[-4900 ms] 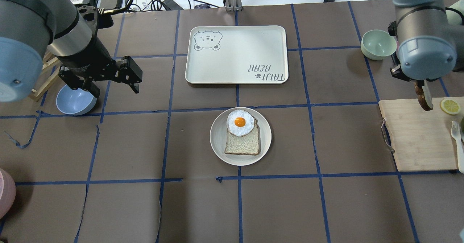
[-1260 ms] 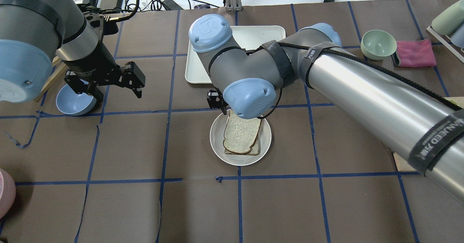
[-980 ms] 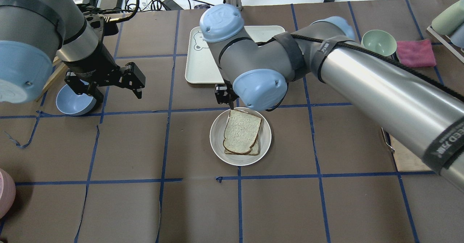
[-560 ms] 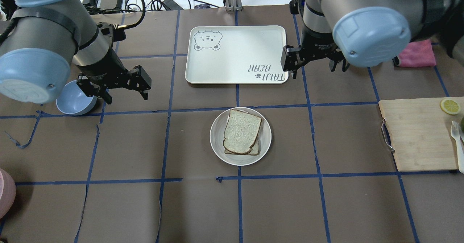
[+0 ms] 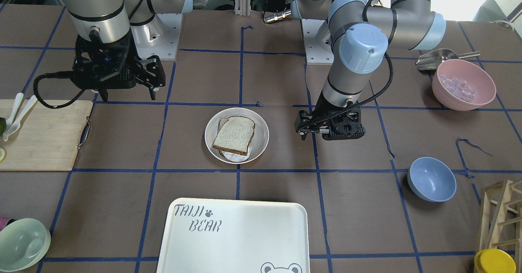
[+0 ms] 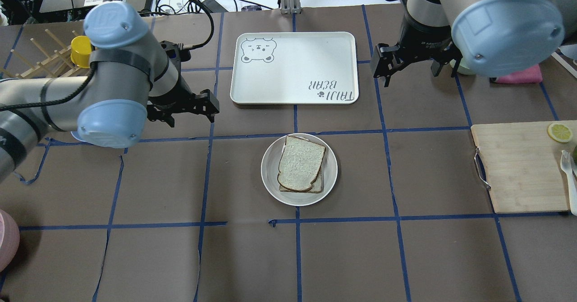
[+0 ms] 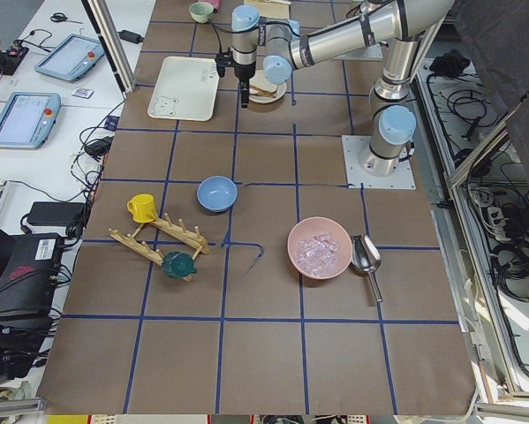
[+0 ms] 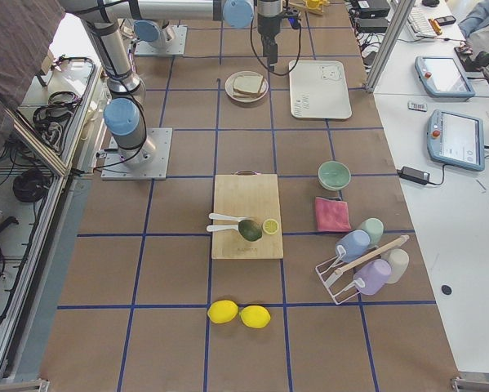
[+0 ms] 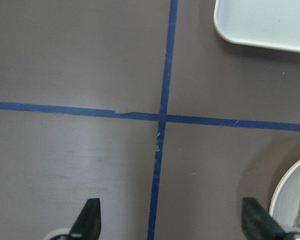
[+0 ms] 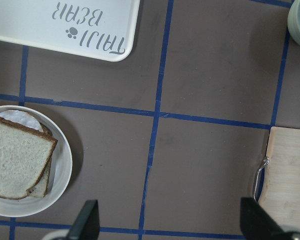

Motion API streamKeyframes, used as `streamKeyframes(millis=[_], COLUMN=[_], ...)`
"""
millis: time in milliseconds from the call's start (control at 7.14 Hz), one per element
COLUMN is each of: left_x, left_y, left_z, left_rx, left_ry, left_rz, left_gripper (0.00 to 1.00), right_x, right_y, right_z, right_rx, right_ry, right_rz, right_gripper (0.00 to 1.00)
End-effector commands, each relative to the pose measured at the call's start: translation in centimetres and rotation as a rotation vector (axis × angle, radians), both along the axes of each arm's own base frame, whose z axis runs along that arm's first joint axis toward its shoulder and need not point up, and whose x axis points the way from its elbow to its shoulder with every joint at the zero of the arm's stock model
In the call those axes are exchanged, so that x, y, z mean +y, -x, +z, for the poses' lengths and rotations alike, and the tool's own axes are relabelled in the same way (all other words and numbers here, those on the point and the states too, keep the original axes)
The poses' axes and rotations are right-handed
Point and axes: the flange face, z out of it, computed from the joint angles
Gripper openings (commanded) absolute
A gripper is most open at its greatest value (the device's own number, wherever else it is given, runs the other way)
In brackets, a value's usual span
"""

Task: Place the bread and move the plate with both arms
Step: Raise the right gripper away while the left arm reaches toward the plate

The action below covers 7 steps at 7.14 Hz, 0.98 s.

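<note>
The dark-crusted bread (image 6: 301,163) lies flat on the round off-white plate (image 6: 270,182), on top of a paler slice and a fried egg whose white edge shows in the front view (image 5: 235,156). My left gripper (image 6: 190,111) is open and empty, left of and slightly behind the plate. The plate's rim (image 9: 289,200) shows at the lower right of the left wrist view. My right gripper (image 6: 409,70) is open and empty, far right of the plate beside the tray. The right wrist view shows the bread (image 10: 17,162) on the plate (image 10: 64,165).
The white "TAIJI BEAR" tray (image 6: 294,67) lies behind the plate. A wooden cutting board (image 6: 523,167) with a lemon slice is at the right. A blue bowl (image 5: 431,179), a pink bowl (image 5: 463,84), a green bowl (image 5: 22,244) and a dish rack (image 6: 49,56) stand around the edges.
The right gripper laid the bread on the plate, let go and drew back to the far right. The left arm has swung right, toward the plate.
</note>
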Motion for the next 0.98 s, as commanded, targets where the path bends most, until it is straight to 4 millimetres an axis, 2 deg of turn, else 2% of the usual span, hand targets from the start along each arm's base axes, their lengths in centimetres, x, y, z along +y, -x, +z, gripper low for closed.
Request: streamKeyframes(millis=[0, 140, 280, 560, 840], left_x=[0.3, 0.3, 0.0, 1.1, 1.4], left_y=[3.9, 5.4, 5.7, 6.4, 6.7], left_z=[-3.6, -5.1, -6.2, -9.2, -10.2], left_rx=[0.013, 0.099, 0.110, 0.108, 0.133], left_ry=[-0.044, -0.074, -0.079, -0.138, -0.155], left_rz=[-0.048, -0.081, -0.093, -0.162, -0.186], left_gripper=[0.60, 0.60, 0.60, 0.60, 0.60], right_x=[0.6, 0.1, -0.2, -0.7, -0.5], right_y=[0.0, 0.6, 0.8, 1.3, 1.2], right_z=[2.3, 3.8, 3.5, 3.0, 2.3], right_rx=[-0.018, -0.053, -0.055, -0.053, -0.052], right_ry=[0.045, 0.050, 0.014, 0.006, -0.016], right_rz=[0.004, -0.011, -0.015, -0.024, -0.023], right_gripper=[1.00, 1.00, 1.00, 1.00, 1.00])
